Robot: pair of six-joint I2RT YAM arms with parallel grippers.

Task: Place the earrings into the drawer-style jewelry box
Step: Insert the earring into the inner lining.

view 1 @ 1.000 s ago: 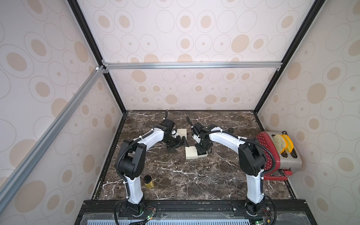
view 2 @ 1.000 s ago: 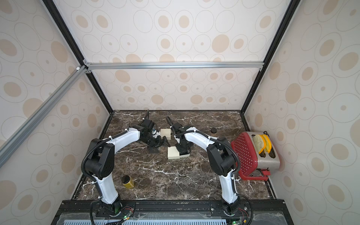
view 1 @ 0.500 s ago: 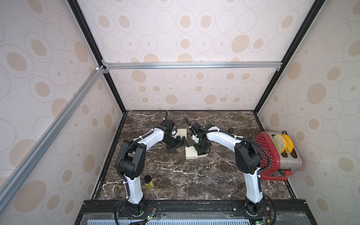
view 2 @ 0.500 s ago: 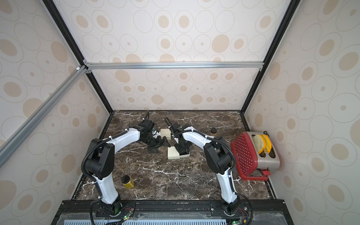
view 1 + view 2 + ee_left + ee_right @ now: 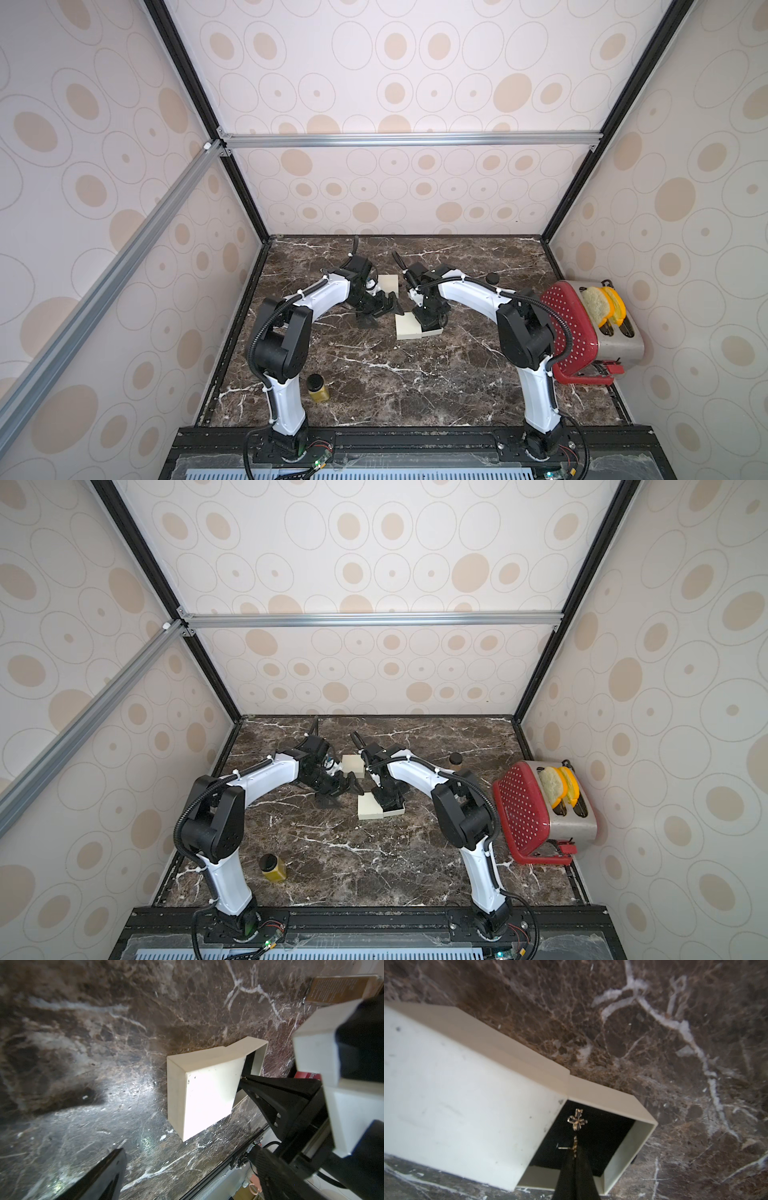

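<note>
Left arm (image 5: pixel 328 291) points to 1 o'clock, left gripper (image 5: pixel 381 311) wide open. Right arm (image 5: pixel 469 295) points to 11 o'clock, right gripper (image 5: pixel 575 1152) pinched tight.

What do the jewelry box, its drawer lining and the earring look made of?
The jewelry box looks like matte cream paperboard: thin folded walls, scuff marks. Its drawer lining is matte black, perhaps velvet or foam; hard to tell. The earring looks like gold-toned metal: thin glinting bow-shaped wire.

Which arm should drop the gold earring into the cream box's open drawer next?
Right. The right gripper is shut on the gold bow earring, directly over the black-lined open drawer of the cream jewelry box. The left gripper stands open and empty beside the box.
</note>
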